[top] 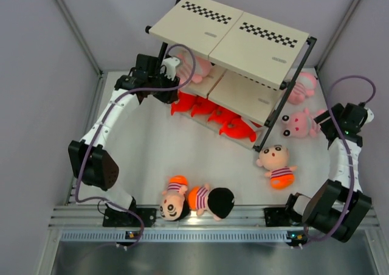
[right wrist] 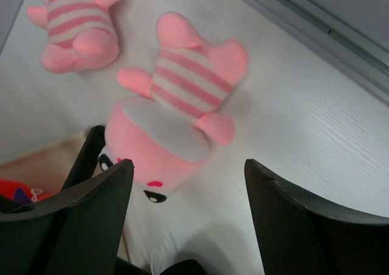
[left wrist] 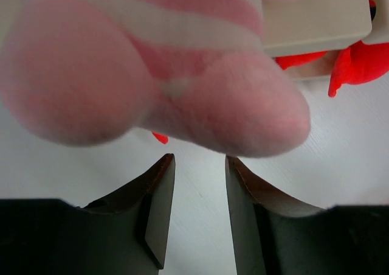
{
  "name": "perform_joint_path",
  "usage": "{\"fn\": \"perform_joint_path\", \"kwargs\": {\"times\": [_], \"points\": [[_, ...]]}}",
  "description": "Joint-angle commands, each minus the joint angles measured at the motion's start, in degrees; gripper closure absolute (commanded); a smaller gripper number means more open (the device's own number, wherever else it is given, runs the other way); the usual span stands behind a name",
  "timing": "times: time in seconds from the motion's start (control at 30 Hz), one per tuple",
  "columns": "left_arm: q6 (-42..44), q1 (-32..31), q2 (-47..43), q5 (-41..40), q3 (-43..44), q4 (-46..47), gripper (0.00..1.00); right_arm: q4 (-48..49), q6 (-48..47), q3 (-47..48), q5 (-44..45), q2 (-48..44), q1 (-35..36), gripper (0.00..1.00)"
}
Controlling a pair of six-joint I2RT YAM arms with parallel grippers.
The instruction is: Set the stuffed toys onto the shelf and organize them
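Note:
The shelf (top: 243,38) stands at the back of the table. One pink plush animal (top: 196,68) lies on its middle board, and in the left wrist view it fills the top, blurred (left wrist: 152,74). My left gripper (top: 169,74) (left wrist: 199,159) is open just below its feet, holding nothing. Two more pink plush animals lie on the table right of the shelf, one near (top: 298,124) (right wrist: 167,114) and one farther (top: 301,87) (right wrist: 79,34). My right gripper (top: 325,120) (right wrist: 188,165) is open over the near one. Three boy dolls lie in front (top: 276,165), (top: 175,201), (top: 213,201).
Several red toys (top: 213,114) (left wrist: 358,62) lie on the shelf's lowest board. The shelf's black front leg (top: 270,132) (right wrist: 88,153) stands right beside the near plush's head. Grey walls close the table on the left, right and back.

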Motion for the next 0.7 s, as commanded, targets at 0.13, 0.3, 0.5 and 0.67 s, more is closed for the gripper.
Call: {"fn": "perform_joint_path", "kwargs": {"times": [0.13, 0.3, 0.5, 0.67], "points": [[-4.5, -0.2, 4.6, -0.4, 8.2, 7.5, 0.55, 6.2, -1.0, 7.5, 4.0, 9.9, -1.5, 0.29], [-8.7, -0.3, 5.9, 0.1, 9.5, 10.6, 0.53, 4.8, -4.5, 15.2, 6.0, 19.5, -1.5, 0.31], [-8.7, -0.3, 3.2, 3.2, 7.4, 10.6, 0.45, 4.7, -9.2, 20.8, 6.5, 27.4, -1.5, 0.24], [-5.3, -0.3, -3.1, 2.8, 0.6, 10.6, 0.34, 2.8, -12.0, 24.2, -2.1, 34.5, -1.3, 0.16]]}}
